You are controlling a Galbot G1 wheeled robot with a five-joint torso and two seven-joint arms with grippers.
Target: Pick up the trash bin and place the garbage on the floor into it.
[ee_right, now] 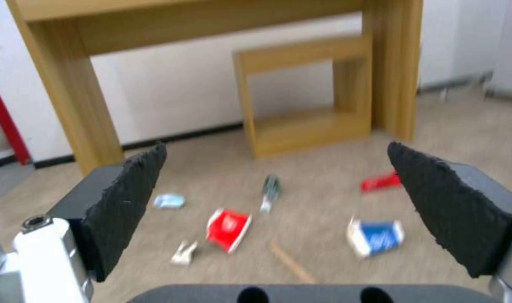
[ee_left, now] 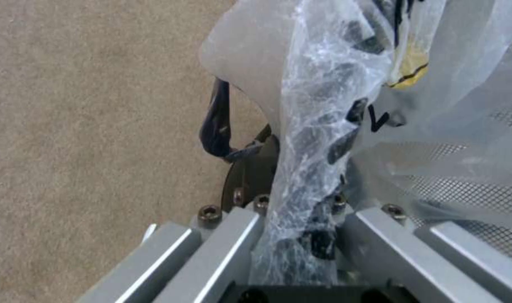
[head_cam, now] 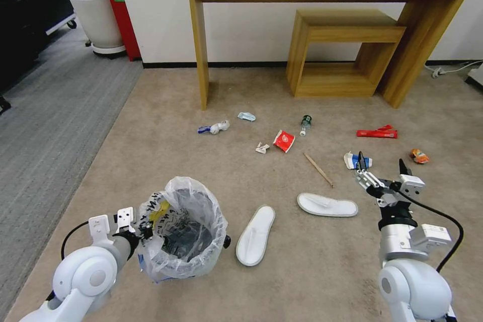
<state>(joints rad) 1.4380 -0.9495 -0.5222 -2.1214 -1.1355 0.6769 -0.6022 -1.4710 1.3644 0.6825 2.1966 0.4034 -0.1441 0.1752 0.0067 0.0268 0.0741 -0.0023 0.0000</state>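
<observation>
1. The left gripper (head_cam: 146, 231) pinches the crinkled clear-plastic liner at the rim of the small round trash bin (head_cam: 183, 231) on beige carpet (head_cam: 151, 126).
2. The right gripper (head_cam: 381, 164) hovers with rough black pads (ee_right: 127, 202) spread wide, near the blue-white carton (head_cam: 356, 161).
3. Two white fabric slippers (head_cam: 255, 235) lie beside the bin.

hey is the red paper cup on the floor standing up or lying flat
Lying flat. The red paper cup looks squashed on the carpet between the crumpled paper and the green-labelled bottle, its side facing up.

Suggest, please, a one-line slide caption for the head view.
Left gripper clamps the trash bin rim; open right gripper hovers above the blue-white carton among floor litter.
</observation>
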